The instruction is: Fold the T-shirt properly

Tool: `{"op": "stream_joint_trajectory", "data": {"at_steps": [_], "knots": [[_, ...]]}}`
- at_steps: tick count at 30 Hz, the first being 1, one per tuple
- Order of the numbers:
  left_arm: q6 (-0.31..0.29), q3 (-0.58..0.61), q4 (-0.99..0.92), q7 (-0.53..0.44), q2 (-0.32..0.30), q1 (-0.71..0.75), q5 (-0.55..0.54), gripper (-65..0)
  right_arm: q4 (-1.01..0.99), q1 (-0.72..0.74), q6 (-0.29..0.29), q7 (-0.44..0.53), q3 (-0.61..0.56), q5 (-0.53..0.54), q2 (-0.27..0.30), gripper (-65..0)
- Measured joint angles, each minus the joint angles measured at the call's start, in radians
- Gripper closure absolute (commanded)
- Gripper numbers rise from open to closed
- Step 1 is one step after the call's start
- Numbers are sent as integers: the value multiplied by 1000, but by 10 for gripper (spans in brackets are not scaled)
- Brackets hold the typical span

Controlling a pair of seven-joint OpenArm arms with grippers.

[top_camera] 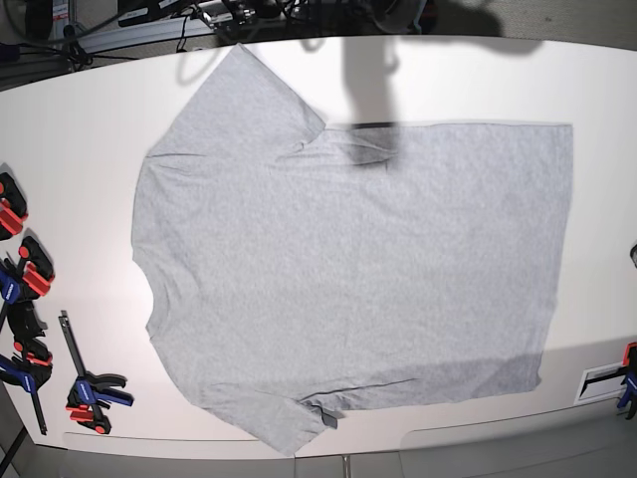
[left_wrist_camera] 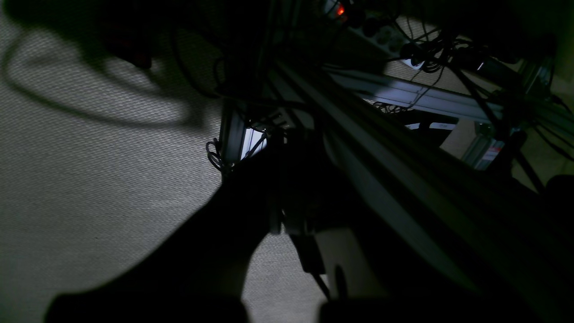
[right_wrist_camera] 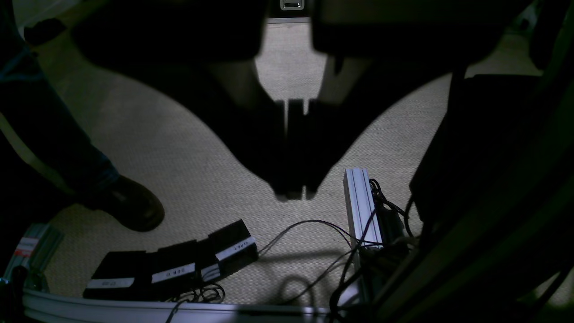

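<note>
Left wrist view: left gripper [left_wrist_camera: 287, 229] a dark silhouette hanging over carpet [left_wrist_camera: 89, 179] beside the frame rail [left_wrist_camera: 403, 94]; jaws closed, nothing held.

Right wrist view: right gripper [right_wrist_camera: 293, 190] over carpet, fingers pressed together, empty. Below it, foot pedals [right_wrist_camera: 179, 267], cables, a shoe [right_wrist_camera: 130, 206].

Base view: T-shirt [top_camera: 348, 279] spread flat, plain side up, on the white table [top_camera: 90, 119], collar end toward the picture's left. Neither arm over it. Clamps [top_camera: 90, 393] at the left edge. Judged soft, light and limp; best pinched at sleeve ends or hem corners.
</note>
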Motion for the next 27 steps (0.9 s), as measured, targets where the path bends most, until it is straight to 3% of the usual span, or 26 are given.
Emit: {"op": "stream_joint_trajectory", "data": {"at_steps": [11, 24, 27], "knots": [[-8, 0, 30, -27, -33, 29, 0, 0, 0, 0, 3, 23, 0, 0, 0, 0], [-11, 0, 109, -27, -30, 80, 0, 0, 0, 0, 3, 29, 0, 0, 0, 0], [-11, 0, 109, -27, -30, 83, -71, 0, 8, -12, 3, 29, 0, 0, 1, 0]]}}
